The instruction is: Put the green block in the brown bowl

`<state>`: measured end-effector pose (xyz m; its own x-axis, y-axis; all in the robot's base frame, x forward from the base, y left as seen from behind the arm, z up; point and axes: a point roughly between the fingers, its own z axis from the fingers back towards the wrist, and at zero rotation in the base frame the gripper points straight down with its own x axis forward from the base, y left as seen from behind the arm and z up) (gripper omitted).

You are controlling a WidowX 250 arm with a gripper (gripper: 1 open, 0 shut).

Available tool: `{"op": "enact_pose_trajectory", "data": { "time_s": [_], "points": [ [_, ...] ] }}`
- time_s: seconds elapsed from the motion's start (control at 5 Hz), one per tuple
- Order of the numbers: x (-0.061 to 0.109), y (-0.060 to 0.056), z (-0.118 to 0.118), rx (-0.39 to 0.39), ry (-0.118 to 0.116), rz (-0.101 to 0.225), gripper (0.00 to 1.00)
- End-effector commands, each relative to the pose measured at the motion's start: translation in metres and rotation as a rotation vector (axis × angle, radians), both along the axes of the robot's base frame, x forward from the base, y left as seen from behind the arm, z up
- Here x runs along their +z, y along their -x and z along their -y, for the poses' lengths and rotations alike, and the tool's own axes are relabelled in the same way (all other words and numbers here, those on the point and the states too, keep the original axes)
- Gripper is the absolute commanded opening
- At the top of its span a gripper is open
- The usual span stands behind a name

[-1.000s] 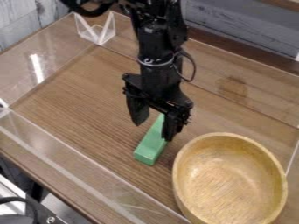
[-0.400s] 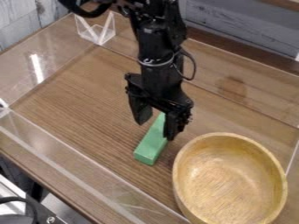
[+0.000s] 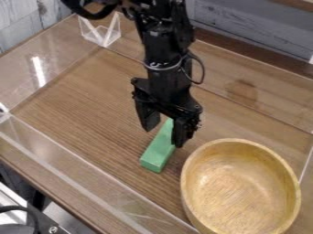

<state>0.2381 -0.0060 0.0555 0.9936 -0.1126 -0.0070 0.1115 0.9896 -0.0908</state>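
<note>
The green block (image 3: 158, 151) lies flat on the wooden table, its long side running toward the camera. My gripper (image 3: 166, 130) points straight down over the block's far end, open, one black finger on each side of that end. The fingertips (image 3: 145, 118) hang just above the table, and the block is not gripped. The brown bowl (image 3: 240, 185) sits empty at the lower right, its rim a short way right of the block.
Clear acrylic walls (image 3: 73, 155) ring the work area, with a low front wall along the near edge. A clear triangular stand (image 3: 101, 32) is at the back left. Grey planks form the backdrop.
</note>
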Motion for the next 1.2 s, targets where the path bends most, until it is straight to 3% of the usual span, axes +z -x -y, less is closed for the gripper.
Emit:
{"op": "enact_pose_trajectory", "data": {
  "time_s": [0.0,1.0],
  "points": [
    [0.0093,-0.0101,-0.0031,-0.002,0.007,0.046,1.00],
    [0.0093,-0.0173,-0.0056,-0.014,0.032,0.054,1.00]
  ]
}}
